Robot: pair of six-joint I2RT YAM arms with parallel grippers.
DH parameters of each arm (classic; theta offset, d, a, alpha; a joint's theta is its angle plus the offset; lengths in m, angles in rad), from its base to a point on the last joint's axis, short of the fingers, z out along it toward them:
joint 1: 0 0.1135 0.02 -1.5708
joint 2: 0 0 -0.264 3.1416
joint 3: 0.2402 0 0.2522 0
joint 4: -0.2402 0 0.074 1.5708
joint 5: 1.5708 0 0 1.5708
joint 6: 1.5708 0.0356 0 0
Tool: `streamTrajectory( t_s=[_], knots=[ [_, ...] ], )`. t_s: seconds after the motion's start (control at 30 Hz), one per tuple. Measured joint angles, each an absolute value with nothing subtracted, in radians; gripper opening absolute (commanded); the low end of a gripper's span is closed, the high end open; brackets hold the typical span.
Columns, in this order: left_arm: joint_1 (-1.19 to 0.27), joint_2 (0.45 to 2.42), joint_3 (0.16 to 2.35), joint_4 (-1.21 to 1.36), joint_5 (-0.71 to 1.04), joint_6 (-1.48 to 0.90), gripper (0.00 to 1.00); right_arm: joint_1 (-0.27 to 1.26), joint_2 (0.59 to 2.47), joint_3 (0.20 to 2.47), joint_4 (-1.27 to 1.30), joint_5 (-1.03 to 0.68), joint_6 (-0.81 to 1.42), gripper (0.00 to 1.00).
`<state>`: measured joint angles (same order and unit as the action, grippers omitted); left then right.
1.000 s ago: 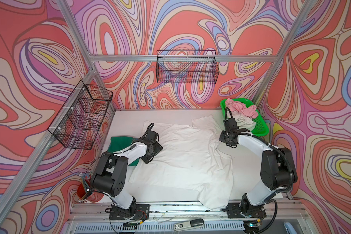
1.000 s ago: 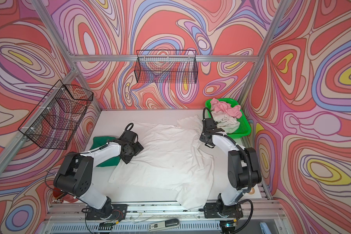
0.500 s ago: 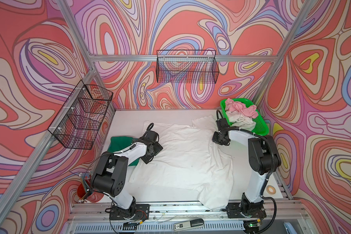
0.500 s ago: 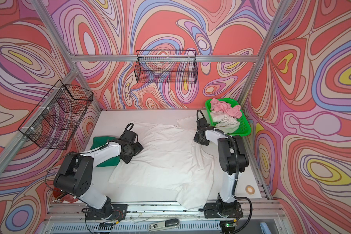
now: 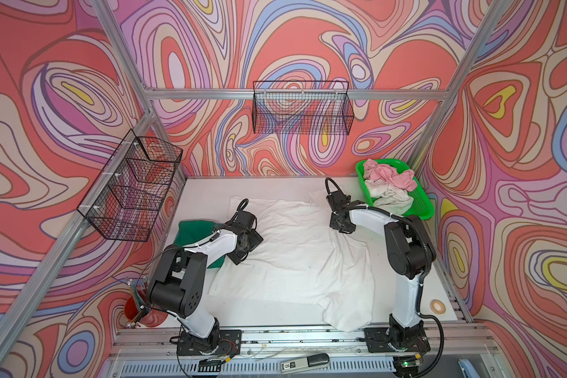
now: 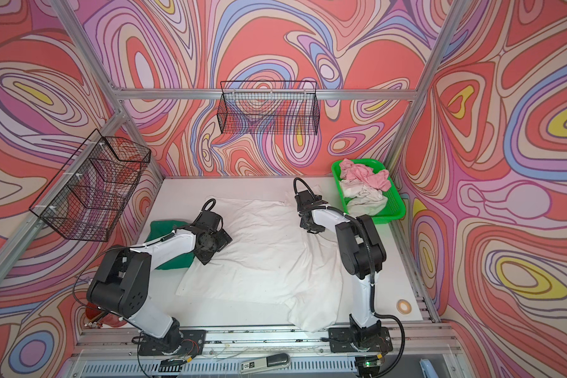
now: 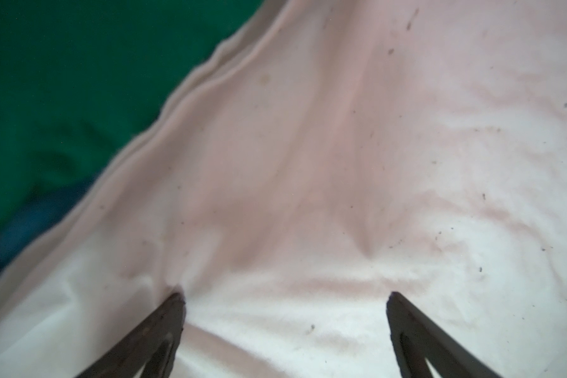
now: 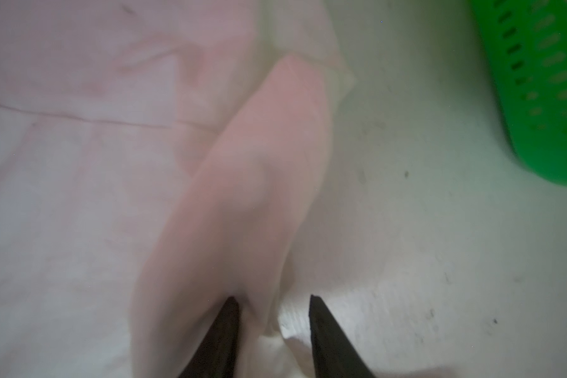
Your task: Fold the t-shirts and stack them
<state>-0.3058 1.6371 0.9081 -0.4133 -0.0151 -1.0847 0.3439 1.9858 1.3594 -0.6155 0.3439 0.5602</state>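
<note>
White t-shirt (image 5: pixel 295 248) spread flat mid-bench, long axis seemingly left-to-right. Its hem edge is at the left tool (image 7: pixel 285 294), beside the dark green t-shirt (image 5: pixel 193 229); its sleeve side is at the right tool (image 8: pixel 271 297), near the green basket (image 5: pixel 421 209). Left tool jaws wide apart, tips on white cloth, gripping nothing; right tool jaws part-way apart astride a raised fold at the shirt's edge, not clamped, so probably the nearer pinch.
</note>
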Motion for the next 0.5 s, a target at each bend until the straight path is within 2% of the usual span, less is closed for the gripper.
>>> streamTrajectory(
  t_s=[0.17, 0.33, 0.5],
  knots=[
    [-0.305, 1.637, 0.908, -0.41, -0.012, -1.085, 0.98, 0.317, 1.8, 1.232, -0.622, 0.336, 0.571, 0.41],
    [-0.301, 1.636, 0.907, -0.409, -0.005, -1.085, 0.98, 0.293, 1.625, 1.062, -0.577, 0.242, 0.622, 0.37],
    [-0.3, 1.636, 0.907, -0.408, -0.004, -1.085, 0.98, 0.292, 1.586, 0.887, -0.54, 0.15, 0.705, 0.36]
  ],
)
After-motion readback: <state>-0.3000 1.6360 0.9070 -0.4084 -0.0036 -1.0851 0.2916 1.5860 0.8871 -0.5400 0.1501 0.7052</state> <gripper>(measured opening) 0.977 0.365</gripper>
